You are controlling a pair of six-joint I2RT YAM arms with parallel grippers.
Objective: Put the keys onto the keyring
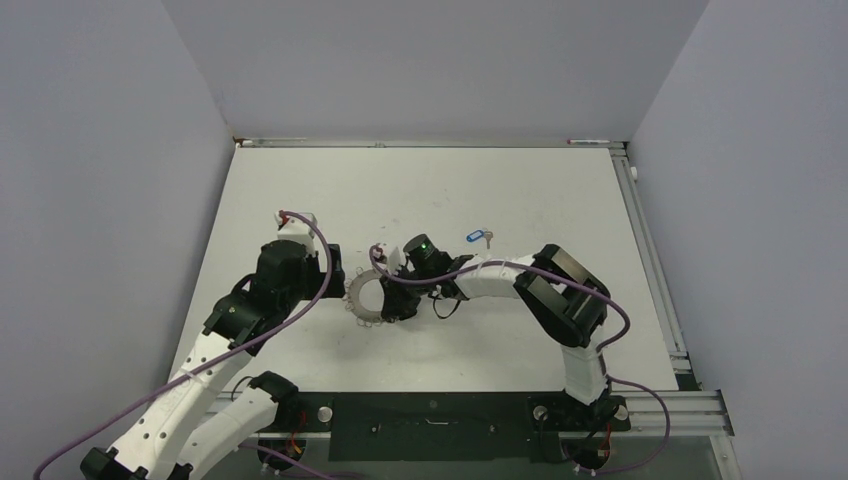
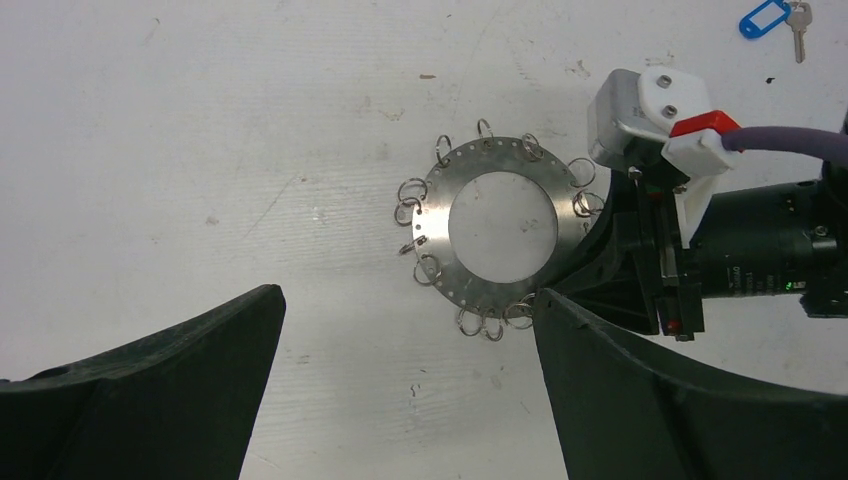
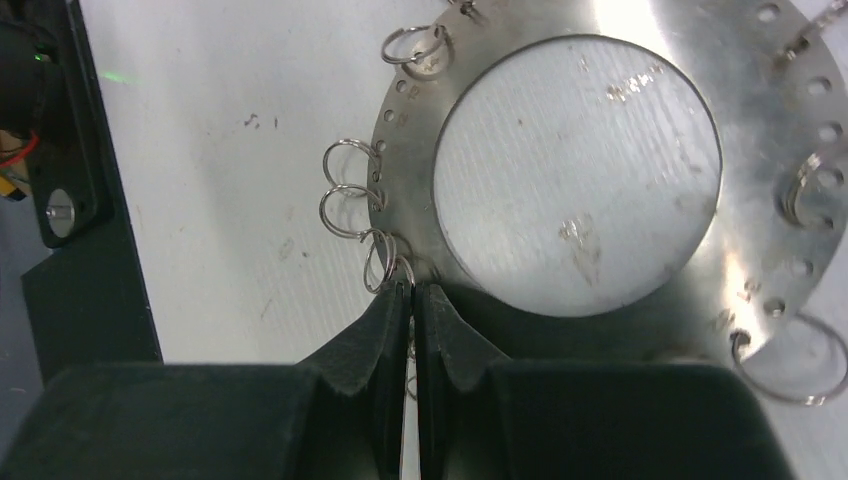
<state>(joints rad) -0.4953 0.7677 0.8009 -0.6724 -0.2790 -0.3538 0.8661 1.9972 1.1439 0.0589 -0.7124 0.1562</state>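
While one white table carries everything, two arms reach over it from the near edge. The left gripper stands wide open, its two dark fingers spread far apart. The single keyring lies flat on the table just ahead of that gap, nearer its right finger and touching neither. The right gripper has its two fingers drawn to a thin slit, with the tips at the ring's outer edge beside a wire loop. Whether they pinch that loop cannot be told. Twelve wire loops show round the ring in the left wrist view. One key with a blue tag lies well beyond the right gripper's wrist, apart from the ring.
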